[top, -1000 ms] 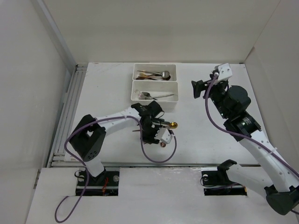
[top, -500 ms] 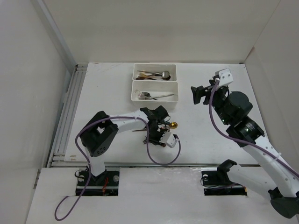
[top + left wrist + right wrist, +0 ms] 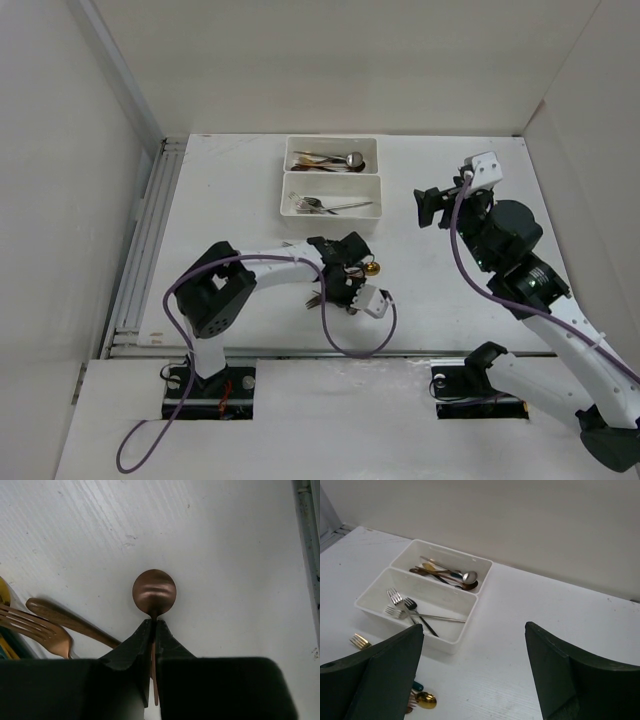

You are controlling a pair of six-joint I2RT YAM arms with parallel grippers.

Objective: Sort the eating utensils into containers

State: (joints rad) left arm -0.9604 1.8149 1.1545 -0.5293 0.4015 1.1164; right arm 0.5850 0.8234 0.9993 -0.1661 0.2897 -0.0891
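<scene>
Left claw (image 3: pixel 152 623) grips the copper spoon (image 3: pixel 154 591) at its neck, bowl on the tabletop (image 3: pixel 230 555); right claw (image 3: pixel 474 630) hangs wide, empty.

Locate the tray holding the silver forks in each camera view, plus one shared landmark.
Top external: fork tray upper centre, nearer the arms.
Left wrist: not in it.
Right wrist: fork tray left of centre.
Shared landmark: gold spoon, in top external and right wrist only.

The spoon (image 3: pixel 154 592) is copper, the fork (image 3: pixel 358 641) gold, the table (image 3: pixel 225 555) and both trays (image 3: pixel 451 555) white.
</scene>
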